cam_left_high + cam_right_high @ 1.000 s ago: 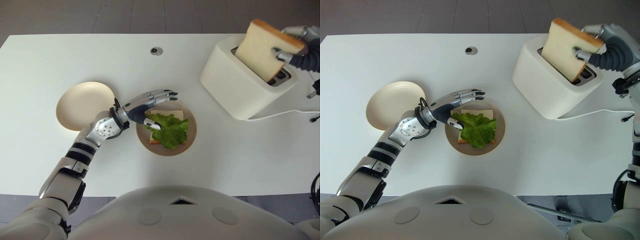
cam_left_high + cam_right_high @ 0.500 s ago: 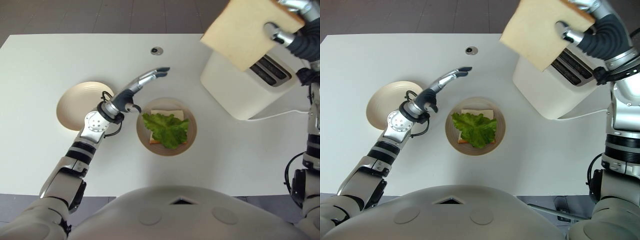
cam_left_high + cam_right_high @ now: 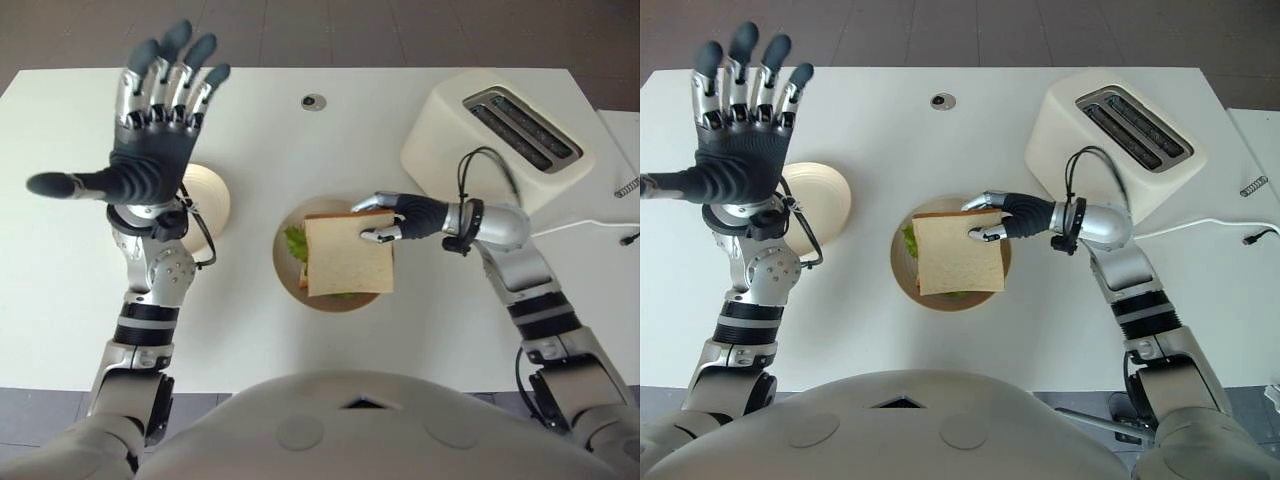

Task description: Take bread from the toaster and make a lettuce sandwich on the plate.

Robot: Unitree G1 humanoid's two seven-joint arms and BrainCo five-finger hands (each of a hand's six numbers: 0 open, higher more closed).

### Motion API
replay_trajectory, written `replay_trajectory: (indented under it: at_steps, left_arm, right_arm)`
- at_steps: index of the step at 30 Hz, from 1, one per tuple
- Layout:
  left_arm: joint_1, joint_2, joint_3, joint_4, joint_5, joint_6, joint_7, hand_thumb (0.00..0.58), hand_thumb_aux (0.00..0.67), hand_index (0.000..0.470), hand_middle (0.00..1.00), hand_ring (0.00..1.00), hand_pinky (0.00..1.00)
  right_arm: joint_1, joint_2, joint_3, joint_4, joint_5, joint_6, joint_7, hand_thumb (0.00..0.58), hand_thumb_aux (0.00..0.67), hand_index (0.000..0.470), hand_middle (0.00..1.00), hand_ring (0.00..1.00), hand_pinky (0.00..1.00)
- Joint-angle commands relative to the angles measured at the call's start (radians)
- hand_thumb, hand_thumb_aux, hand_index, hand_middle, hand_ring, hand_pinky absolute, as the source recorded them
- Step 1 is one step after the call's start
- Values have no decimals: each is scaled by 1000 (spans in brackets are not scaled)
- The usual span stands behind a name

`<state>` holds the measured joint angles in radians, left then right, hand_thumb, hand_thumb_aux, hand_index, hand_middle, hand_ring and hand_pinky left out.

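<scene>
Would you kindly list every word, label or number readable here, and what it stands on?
No text can be read anywhere. The toaster, the bread slice, the plate under it, the empty plate and the table show no print.
The small round disc on the table may carry a mark, too small to tell.

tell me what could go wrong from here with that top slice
1. The right hand pinches the top slice by one corner with its fingers; opening them could drag or tilt it off the lettuce.
2. The top slice sits toward the right rim of the plate, with lettuce showing mostly at the left, so the sandwich may end up lopsided.
3. On pulling back, the right arm could brush the toaster close behind it.
</scene>
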<state>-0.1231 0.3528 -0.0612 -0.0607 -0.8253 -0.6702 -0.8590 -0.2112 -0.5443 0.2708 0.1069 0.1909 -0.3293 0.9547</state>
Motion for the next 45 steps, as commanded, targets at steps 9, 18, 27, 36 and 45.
replay_trajectory:
  at_steps: [9, 18, 27, 36, 45]
  left_arm:
    - [60, -3, -121, 168, 413, -147, -171, 0, 0, 0, 0, 0, 0]
    - [59, 45, -209, 332, 740, -187, -147, 0, 0, 0, 0, 0, 0]
    - [-30, 74, -291, 571, 1132, -197, 134, 0, 0, 0, 0, 0, 0]
    - [-46, 103, -363, 586, 1129, -203, 191, 0, 0, 0, 0, 0, 0]
    - [-63, 103, -358, 575, 1108, -232, 267, 0, 0, 0, 0, 0, 0]
  right_arm:
    - [-80, 98, -3, 182, -77, -51, -23, 580, 670, 470, 1000, 1000, 1000]
    - [-98, 98, 39, 330, -259, -109, -112, 580, 670, 470, 1000, 1000, 1000]
    - [-102, 106, 31, 347, -258, -135, -157, 0, 0, 0, 1000, 1000, 1000]
    - [-220, 205, -164, 413, -188, -41, -382, 0, 0, 0, 361, 361, 361]
    - [-212, 253, -243, 307, -50, -2, -365, 0, 0, 0, 0, 0, 0]
